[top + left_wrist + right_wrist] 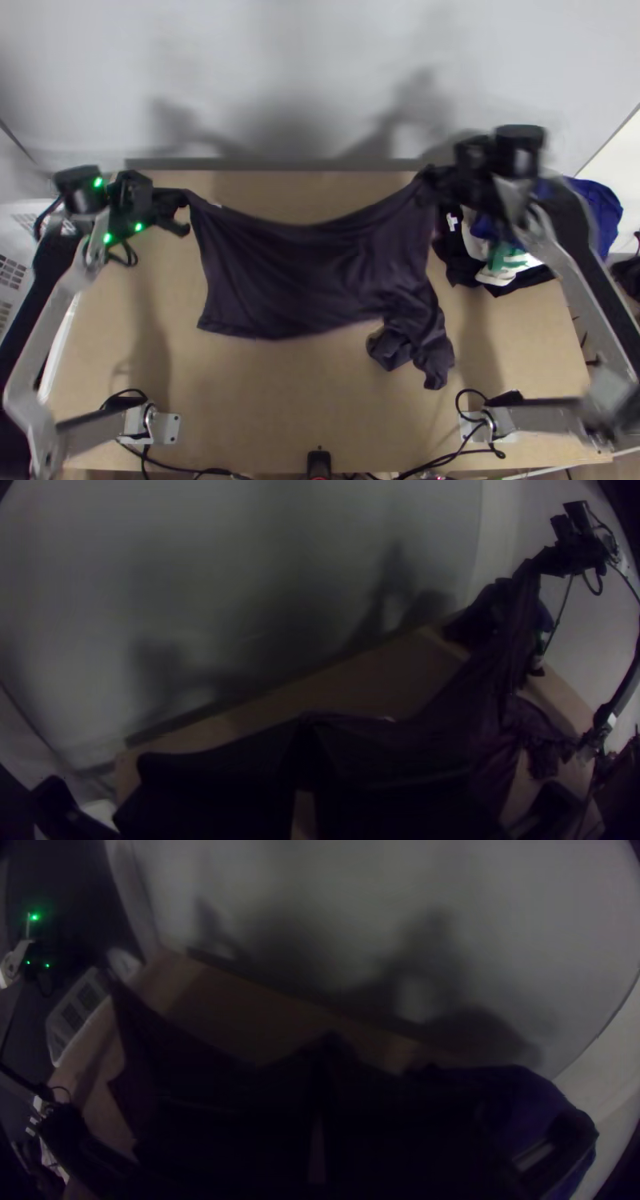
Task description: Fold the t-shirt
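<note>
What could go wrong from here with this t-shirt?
The lower right part of the t-shirt lies bunched on the table, so it may get laid down crumpled and spoil the fold. The upper edge sags between the left gripper and right gripper; if either corner slipped, the cloth would probably drop askew. The clothes pile sits close beside the right-hand edge and might snag it.

Between the left gripper and right gripper, plain dark purple-grey is shown by the t-shirt. Beside the latter, blue, black, white and green are mixed in the clothes pile. Behind the former's fingertips, lights are coloured green; below both, the table is coloured tan.
</note>
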`<state>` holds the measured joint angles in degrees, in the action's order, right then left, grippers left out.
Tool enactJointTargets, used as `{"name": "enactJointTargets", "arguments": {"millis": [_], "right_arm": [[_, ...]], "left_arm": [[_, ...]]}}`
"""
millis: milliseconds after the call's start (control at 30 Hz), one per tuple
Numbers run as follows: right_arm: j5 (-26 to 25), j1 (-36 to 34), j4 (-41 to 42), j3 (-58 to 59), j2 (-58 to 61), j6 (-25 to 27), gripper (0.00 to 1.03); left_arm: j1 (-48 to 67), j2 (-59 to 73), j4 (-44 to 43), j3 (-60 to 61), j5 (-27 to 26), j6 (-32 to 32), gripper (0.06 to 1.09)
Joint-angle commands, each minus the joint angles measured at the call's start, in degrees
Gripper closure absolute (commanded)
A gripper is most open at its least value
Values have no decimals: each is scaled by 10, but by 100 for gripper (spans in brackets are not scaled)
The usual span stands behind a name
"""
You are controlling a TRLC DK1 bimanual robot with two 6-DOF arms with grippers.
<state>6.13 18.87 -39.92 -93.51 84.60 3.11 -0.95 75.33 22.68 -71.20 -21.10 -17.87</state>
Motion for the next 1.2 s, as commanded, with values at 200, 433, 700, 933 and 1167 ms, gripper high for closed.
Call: {"name": "enactJointTargets", "arguments": {"millis": [200, 433, 700, 933, 1167], "right_arm": [[20, -47, -3, -227, 347, 66, 100], [28, -83, -12, -289, 421, 67, 100], [24, -114, 4, -382, 501, 61, 100], [18, -88, -24, -369, 532, 73, 100], [18, -74, -73, -358, 512, 72, 100]], "left_arm": [[-16, 308, 30, -213, 52, -59, 93], [-17, 396, 32, -281, 94, -65, 93], [-18, 454, 36, -338, 137, -51, 92], [-10, 489, 76, -339, 142, -64, 92], [-5, 475, 104, -331, 142, -88, 91]]}}
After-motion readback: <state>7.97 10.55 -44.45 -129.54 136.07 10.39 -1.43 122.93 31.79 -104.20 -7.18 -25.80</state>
